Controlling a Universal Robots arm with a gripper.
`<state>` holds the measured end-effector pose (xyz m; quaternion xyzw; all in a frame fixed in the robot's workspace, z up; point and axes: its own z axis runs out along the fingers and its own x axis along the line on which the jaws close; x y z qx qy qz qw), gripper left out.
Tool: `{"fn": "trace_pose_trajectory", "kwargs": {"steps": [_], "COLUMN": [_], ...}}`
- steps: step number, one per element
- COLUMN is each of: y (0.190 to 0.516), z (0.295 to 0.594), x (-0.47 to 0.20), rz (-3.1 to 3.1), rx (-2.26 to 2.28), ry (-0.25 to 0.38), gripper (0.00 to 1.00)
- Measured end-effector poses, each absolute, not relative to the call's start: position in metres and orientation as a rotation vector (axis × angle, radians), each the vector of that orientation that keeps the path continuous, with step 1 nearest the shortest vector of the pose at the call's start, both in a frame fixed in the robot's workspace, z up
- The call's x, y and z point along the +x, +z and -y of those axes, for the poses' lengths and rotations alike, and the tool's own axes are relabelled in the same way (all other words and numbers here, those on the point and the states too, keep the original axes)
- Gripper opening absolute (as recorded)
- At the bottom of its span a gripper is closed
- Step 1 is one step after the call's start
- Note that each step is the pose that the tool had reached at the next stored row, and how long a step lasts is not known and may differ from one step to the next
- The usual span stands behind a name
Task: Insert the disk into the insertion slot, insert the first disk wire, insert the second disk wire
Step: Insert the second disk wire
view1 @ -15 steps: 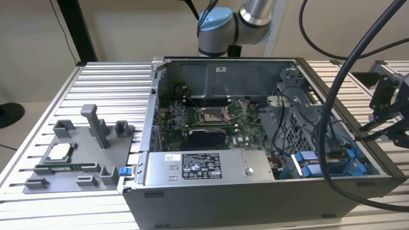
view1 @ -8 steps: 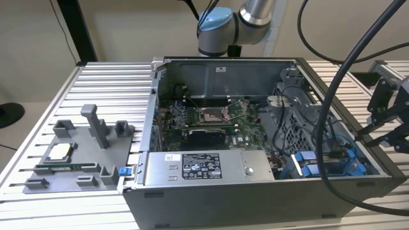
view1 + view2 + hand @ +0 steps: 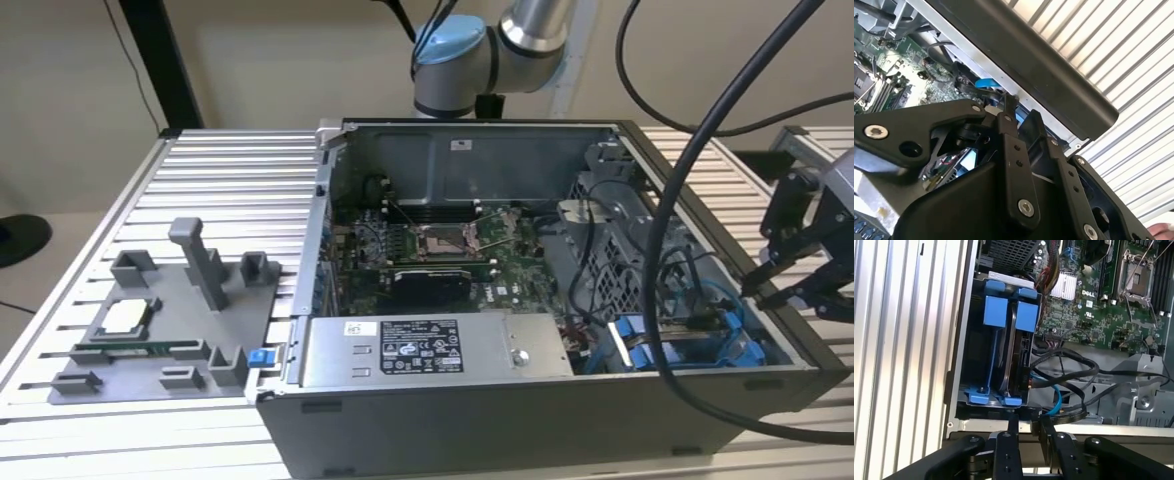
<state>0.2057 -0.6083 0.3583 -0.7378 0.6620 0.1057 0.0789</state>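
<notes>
Gripper (image 3: pixel 1026 427) poised over case (image 3: pixel 534 420) edge, above bay; fingers (image 3: pixel 1013 422) narrowly parted, nothing held. Disk (image 3: pixel 1013 347) in blue carrier already seated on edge in slot (image 3: pixel 971 365) beside case wall, likely so connectors face cables. Blue wire (image 3: pixel 1056 397) lies loose near disk end; connection cannot be confirmed.

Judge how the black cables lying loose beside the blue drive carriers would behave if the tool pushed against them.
The black cables would probably flex aside rather than resist: they run in slack loops across the case floor. They would likely spring back partway, since they appear anchored toward the motherboard. The thin blue cable beside them curves freely, so it looks just as floppy.
</notes>
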Motion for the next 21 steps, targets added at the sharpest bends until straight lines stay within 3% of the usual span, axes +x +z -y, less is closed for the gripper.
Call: {"fn": "trace_pose_trajectory", "kwargs": {"steps": [15,16,21], "y": [0.3559,0.3556,0.3544], "z": [0.6071,0.6069,0.6068], "x": [0.2131,0.2130,0.2130], "rz": [-2.028,-2.030,-2.034], "rx": [-2.213,-2.213,-2.211], "ry": [0.389,0.391,0.393], "gripper": [1.00,0.00,0.00]}}
